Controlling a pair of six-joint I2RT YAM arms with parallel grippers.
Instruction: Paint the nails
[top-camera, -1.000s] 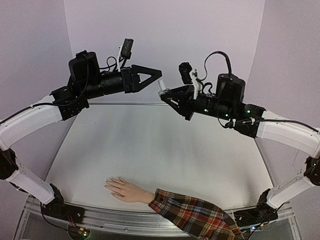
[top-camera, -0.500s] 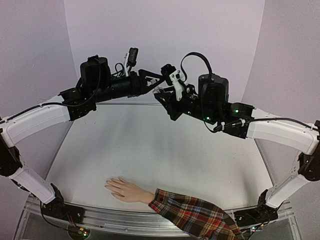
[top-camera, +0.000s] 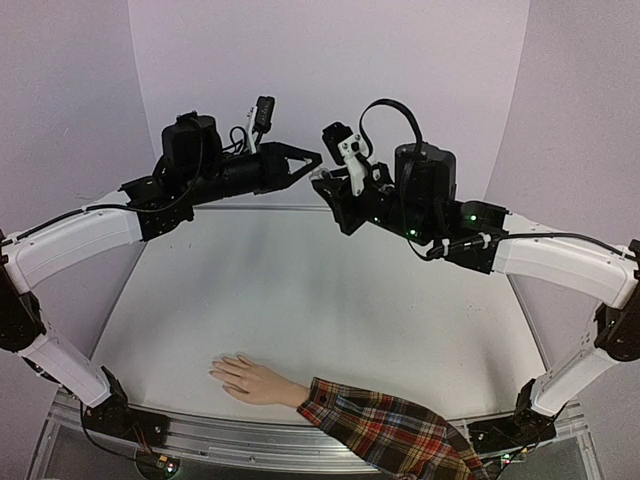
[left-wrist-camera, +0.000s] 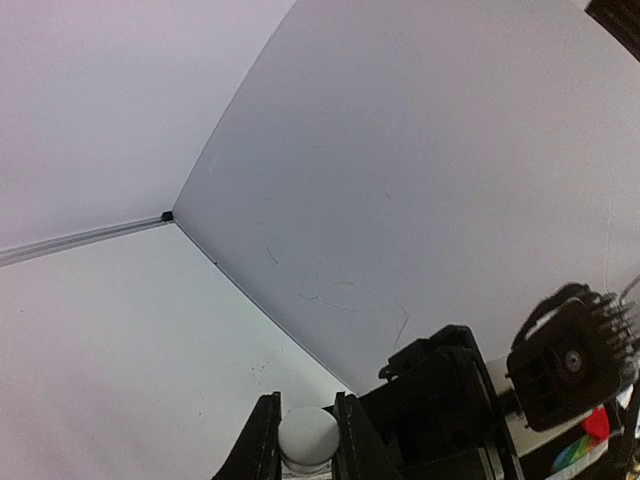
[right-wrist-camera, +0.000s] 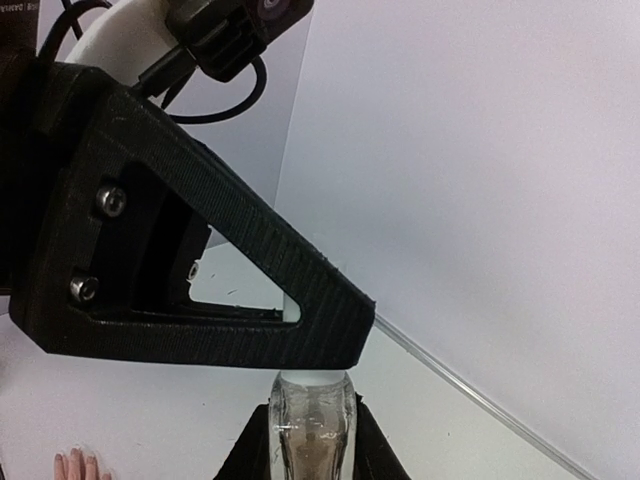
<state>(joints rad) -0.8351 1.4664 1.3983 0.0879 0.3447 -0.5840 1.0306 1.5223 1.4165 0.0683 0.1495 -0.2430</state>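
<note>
The beige mannequin hand (top-camera: 252, 381) lies palm down near the table's front edge, and its pale nails (top-camera: 216, 373) point left. High over the back of the table, the two grippers meet tip to tip. My left gripper (left-wrist-camera: 306, 422) is shut on the white cap (left-wrist-camera: 307, 438) of a small clear bottle. My right gripper (right-wrist-camera: 312, 445) is shut on the bottle's glass body (right-wrist-camera: 311, 425), which holds brownish liquid. The left gripper's black finger (right-wrist-camera: 220, 270) covers most of the cap in the right wrist view. A few fingertips (right-wrist-camera: 78, 464) show at that view's bottom left.
A red plaid sleeve (top-camera: 390, 432) runs from the hand's wrist off the front edge at the right. The white tabletop (top-camera: 320, 300) is backed by pale lilac walls. Both arm bases stand at the near corners.
The two arms came together over the back of the table. My left gripper, open before, has closed on the bottle's cap. The right gripper kept its hold on the bottle.
</note>
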